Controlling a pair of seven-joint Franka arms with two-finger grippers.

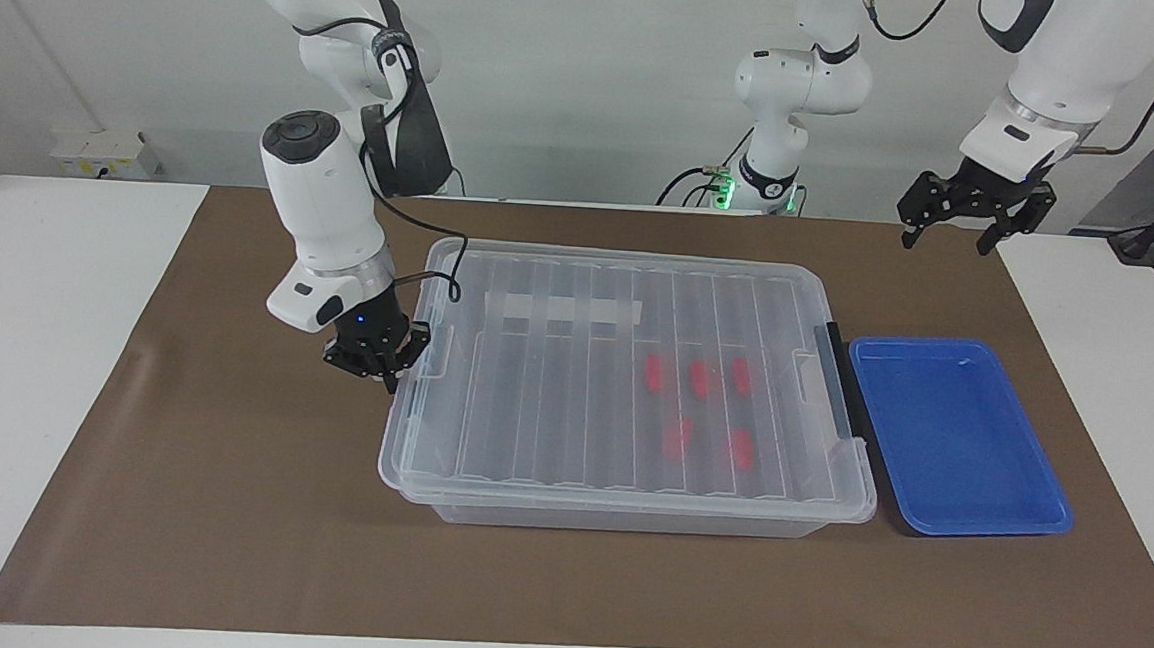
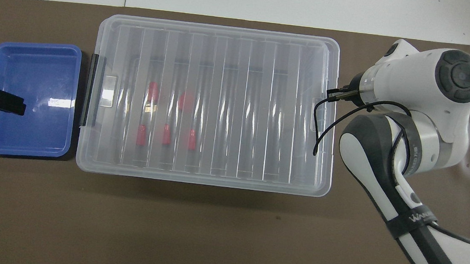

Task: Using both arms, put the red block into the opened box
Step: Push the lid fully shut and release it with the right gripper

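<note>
Box [image 1: 633, 388] mid-mat, ribbed lid [image 2: 212, 104] lying square on top; wide, flexy, slick, so take by end tab. Right gripper [image 1: 375, 352] fingertips together, at lid's end tab. Left gripper [image 1: 975, 203] spread, empty, raised above mat near blue tray [image 1: 961, 438]. Red blocks [image 1: 699, 377] inside box, light, rigid; pinch across short sides.

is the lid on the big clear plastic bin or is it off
On. The ribbed clear lid lies flat and square over the large transparent plastic storage bin, its edges lined up with the rim; small red blocks show through it.
</note>
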